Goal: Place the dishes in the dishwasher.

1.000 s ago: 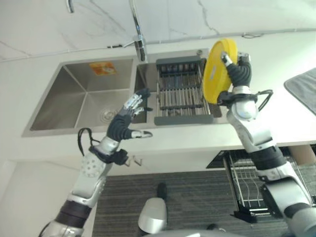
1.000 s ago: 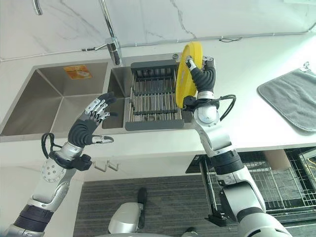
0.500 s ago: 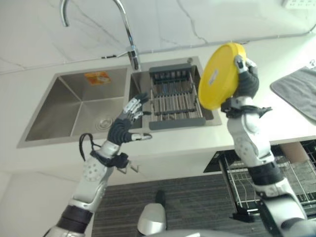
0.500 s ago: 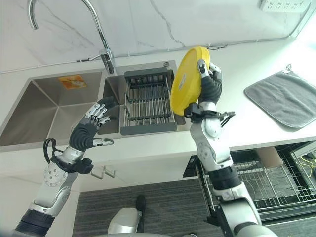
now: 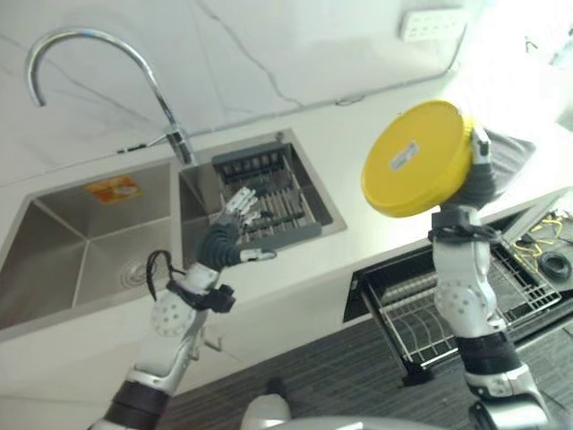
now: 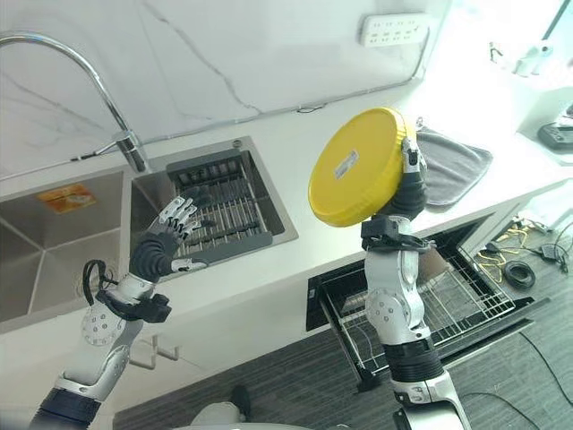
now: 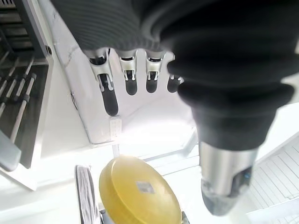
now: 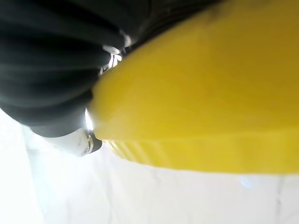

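1. Left eye view, far left: a steel double sink [image 5: 81,242] is set in a white counter [image 5: 358,193], with a curved tap [image 5: 98,72] rising behind the divider between the basins.
2. The right-hand basin holds a dark dish rack [image 5: 269,193] with metal bars; no dishes are visible in it.
3. The left hand [image 5: 231,235] hovers above the counter's front edge, just before the rack. Its fingers are spread apart and relaxed, thumb held out to the side, holding nothing. The left wrist view confirms straight, separated fingers [image 7: 108,93].
4. Centre right: the yellow plate [image 6: 358,168] is held up in the air, on edge, its underside with a small label facing the camera. It is above the counter's front edge and well apart from the sink.
5. The right hand [image 6: 410,184] is behind the plate's right rim, with a finger hooked over the edge; the hand is clamped on the plate. The right wrist view shows the plate's rim [image 8: 196,140] against the dark cover.
6. Below the counter, a dishwasher rack [image 6: 439,300] of wire is pulled out beneath the raised plate.
7. Far right: a grey mat [image 6: 452,166] lies on the counter behind the right hand.
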Tool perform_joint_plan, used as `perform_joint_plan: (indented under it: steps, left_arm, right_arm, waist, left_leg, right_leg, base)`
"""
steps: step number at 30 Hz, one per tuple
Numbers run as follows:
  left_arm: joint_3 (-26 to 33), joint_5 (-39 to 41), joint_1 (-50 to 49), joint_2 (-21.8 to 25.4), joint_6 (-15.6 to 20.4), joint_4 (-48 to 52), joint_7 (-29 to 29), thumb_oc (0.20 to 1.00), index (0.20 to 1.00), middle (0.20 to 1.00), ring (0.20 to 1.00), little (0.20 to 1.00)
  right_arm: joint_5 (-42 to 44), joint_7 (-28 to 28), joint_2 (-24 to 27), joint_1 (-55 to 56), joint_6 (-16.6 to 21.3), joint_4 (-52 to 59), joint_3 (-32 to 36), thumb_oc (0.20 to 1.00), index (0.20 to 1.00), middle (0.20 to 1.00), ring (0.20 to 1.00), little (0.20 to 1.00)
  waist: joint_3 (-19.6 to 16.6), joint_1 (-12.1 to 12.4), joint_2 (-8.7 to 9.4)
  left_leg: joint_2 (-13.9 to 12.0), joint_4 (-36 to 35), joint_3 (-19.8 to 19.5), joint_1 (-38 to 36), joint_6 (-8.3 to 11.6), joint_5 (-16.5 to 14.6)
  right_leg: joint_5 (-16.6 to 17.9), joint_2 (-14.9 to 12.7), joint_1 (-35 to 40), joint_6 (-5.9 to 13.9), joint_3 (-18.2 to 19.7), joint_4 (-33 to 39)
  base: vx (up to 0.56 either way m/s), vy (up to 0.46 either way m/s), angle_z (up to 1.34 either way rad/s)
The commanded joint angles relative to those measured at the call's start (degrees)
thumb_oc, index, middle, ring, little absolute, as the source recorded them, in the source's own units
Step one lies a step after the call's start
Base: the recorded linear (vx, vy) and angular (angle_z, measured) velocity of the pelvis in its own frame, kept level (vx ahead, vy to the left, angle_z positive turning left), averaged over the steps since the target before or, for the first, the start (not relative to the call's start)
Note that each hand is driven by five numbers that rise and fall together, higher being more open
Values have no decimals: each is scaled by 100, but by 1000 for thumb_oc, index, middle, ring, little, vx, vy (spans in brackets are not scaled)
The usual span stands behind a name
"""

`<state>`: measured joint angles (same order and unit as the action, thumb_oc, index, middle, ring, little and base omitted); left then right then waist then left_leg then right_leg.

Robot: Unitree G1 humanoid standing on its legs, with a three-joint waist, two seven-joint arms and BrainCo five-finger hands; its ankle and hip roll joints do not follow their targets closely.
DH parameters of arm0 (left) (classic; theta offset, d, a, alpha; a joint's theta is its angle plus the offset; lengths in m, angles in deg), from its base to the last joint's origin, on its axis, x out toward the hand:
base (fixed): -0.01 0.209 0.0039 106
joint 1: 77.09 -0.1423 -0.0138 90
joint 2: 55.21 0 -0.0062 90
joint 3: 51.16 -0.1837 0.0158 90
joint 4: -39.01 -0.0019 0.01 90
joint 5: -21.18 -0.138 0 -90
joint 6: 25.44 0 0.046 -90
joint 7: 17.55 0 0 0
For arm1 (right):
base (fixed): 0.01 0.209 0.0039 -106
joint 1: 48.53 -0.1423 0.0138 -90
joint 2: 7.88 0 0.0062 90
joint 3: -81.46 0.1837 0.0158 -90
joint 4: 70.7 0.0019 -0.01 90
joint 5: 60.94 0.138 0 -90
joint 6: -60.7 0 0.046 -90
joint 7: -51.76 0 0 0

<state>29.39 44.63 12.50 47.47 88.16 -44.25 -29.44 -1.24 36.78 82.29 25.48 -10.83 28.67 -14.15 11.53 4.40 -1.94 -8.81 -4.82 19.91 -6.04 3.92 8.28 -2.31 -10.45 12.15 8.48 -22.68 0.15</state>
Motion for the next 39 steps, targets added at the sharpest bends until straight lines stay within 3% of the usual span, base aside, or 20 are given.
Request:
perform_joint_plan:
  steps: [1,4,8,12,16,24,29,39]
  left_arm:
    - [33,-142,211,48,146,221,-45,1000,1000,1000,1000,1000]
    - [106,-112,179,51,30,256,-128,1000,1000,1000,1000,1000]
    - [197,-118,194,20,-40,237,-189,1000,1000,1000,1000,1000]
    - [151,-167,290,2,-68,225,-134,1000,1000,1000,1000,1000]
    - [77,-244,391,-3,-170,259,-72,1000,1000,1000,1000,1000]
    - [-40,-223,464,5,-279,305,-117,1000,1000,1000,1000,1000]
    - [-149,-220,548,17,-299,363,-90,1000,1000,1000,1000,1000]
    - [-380,-273,879,3,-83,398,190,1000,1000,1000,1000,1000]
  right_arm:
    - [454,545,-50,-310,720,512,395,200,200,200,200,200]
    - [924,784,-30,194,921,745,653,200,200,200,200,200]
    - [1115,1063,-131,734,783,799,871,200,200,200,200,200]
    - [1214,1153,-221,883,767,718,864,200,200,200,200,200]
    - [1223,1198,-270,917,798,624,854,200,200,200,200,200]
    - [1357,1160,-324,947,361,290,809,200,200,200,200,200]
    - [1358,1102,-303,847,352,156,717,200,200,200,200,200]
    - [1370,914,-95,419,325,-404,897,200,200,200,200,200]
  waist:
    - [-158,56,14]
    - [-213,-177,25]
    - [-222,-471,16]
    - [-187,-614,-3]
    - [-146,-689,-43]
    - [-46,-755,-159]
    - [48,-728,-191]
    - [446,-722,-368]
  left_leg:
    - [-212,-18,-141,-37,114,-454]
    - [-206,-2,-39,-146,84,-521]
    - [-184,104,131,-229,30,-613]
    - [-164,337,225,-180,-32,-754]
    - [-147,460,290,-164,-61,-843]
    - [-62,488,303,-127,-99,-893]
    - [-26,534,271,-36,-108,-907]
    - [6,693,279,300,-67,-883]
  right_leg:
    - [-157,-226,-32,-50,-314,-267]
    - [-192,-188,-110,-57,-97,-359]
    - [-256,-190,-243,-68,104,-553]
    - [-280,-221,-356,-85,201,-669]
    - [-219,-298,-421,-43,252,-649]
    - [-68,-503,-545,89,331,-585]
    - [-6,-587,-628,136,342,-577]
    - [212,-856,-944,242,393,-551]
  base:
    - [-23,-127,-25]
    - [-8,-137,-34]
    - [14,-119,-51]
    - [1,-65,-36]
    - [-6,-44,-15]
    - [0,-9,0]
    - [-8,-2,0]
    - [-43,25,-6]
